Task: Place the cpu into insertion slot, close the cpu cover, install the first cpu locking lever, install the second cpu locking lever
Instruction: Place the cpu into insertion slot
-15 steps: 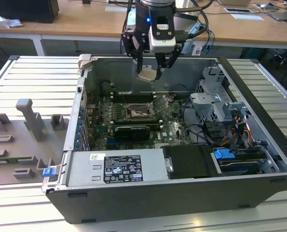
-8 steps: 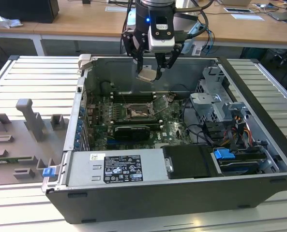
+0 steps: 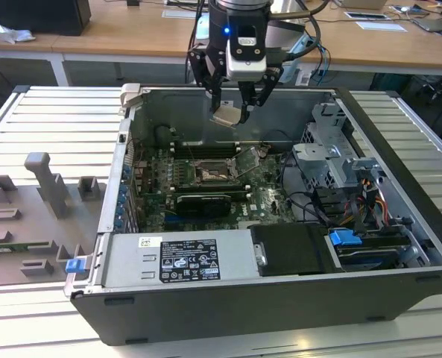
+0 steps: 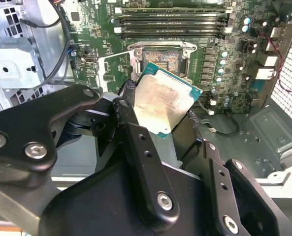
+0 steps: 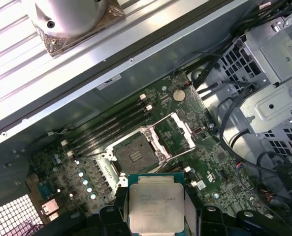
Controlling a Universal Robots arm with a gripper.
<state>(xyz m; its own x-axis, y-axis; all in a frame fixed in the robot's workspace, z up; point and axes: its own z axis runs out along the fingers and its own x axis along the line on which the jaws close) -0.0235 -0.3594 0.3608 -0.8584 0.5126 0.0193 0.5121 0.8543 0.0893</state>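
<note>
My gripper (image 3: 233, 107) hangs over the open computer case, shut on the cpu (image 3: 226, 114), a flat silver-beige chip held tilted between the black fingers (image 4: 128, 123). In both wrist views the cpu (image 4: 163, 101) (image 5: 155, 201) is well above the board. The insertion slot (image 3: 209, 173) (image 5: 135, 156) (image 4: 160, 58) lies below on the green board, its dark centre bare. The cpu cover (image 3: 248, 159) (image 5: 175, 132) (image 4: 112, 73) stands flipped open beside the slot, on the exterior view's right of it.
Long memory slots (image 3: 206, 149) run behind the socket and a black card (image 3: 202, 201) lies in front of it. A drive cage with cables (image 3: 332, 171) fills the case's right and the power supply (image 3: 180, 257) its front. Grey fixtures (image 3: 45, 194) sit on the table's left.
</note>
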